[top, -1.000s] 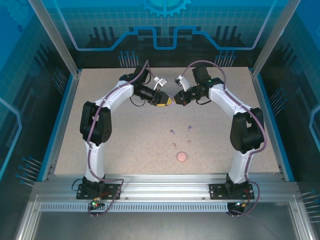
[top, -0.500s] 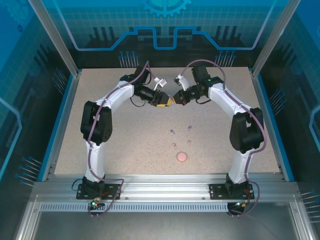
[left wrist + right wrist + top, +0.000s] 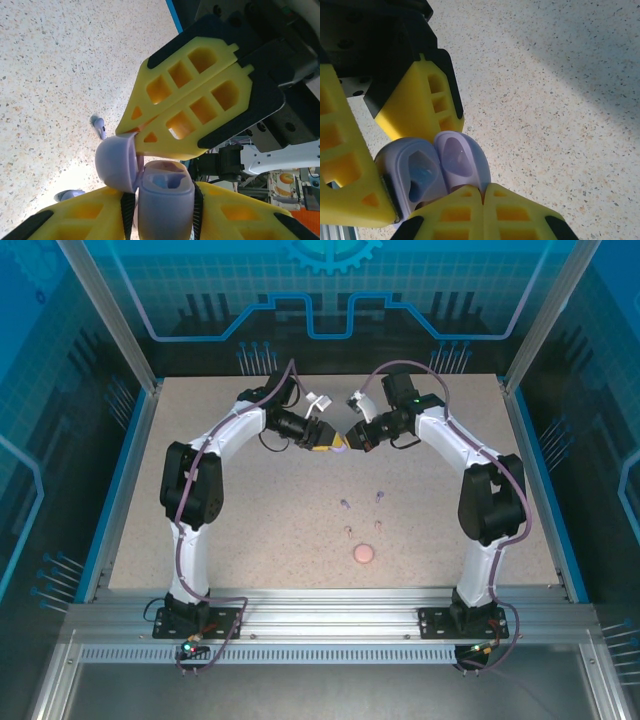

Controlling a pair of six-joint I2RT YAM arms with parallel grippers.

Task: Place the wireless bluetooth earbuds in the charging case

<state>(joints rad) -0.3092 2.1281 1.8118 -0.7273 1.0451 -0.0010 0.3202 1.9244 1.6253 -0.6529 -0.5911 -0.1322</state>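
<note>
Left claw (image 3: 328, 439): held clear of the table (image 3: 200, 490), over its far middle; its yellow fingers pinch the body of the pale purple case (image 3: 165, 197) from both sides, with the case mouth turned toward the other arm.

Lid (image 3: 116, 157): hinged open; in the left wrist view it hangs to the left of the body, its hollow side showing in the right wrist view.

Right claw (image 3: 135, 131): fingers pressed together with nothing between them; the joined tip touches the lid where it meets the body, so the two claws meet tip to tip at the case.

Buds (image 3: 344, 505): four, loose on the table, nearer the arm bases than the claws and well apart from the case; they form a rough square, the far pair pale purple, the near pair too small to tell their colour; all four lie apart from one another; two purple buds show on the table beyond the case in the left wrist view.

Disc (image 3: 364, 553): pink, round, flat on the table, just near of the buds and between the near pair's left and right positions.
</note>
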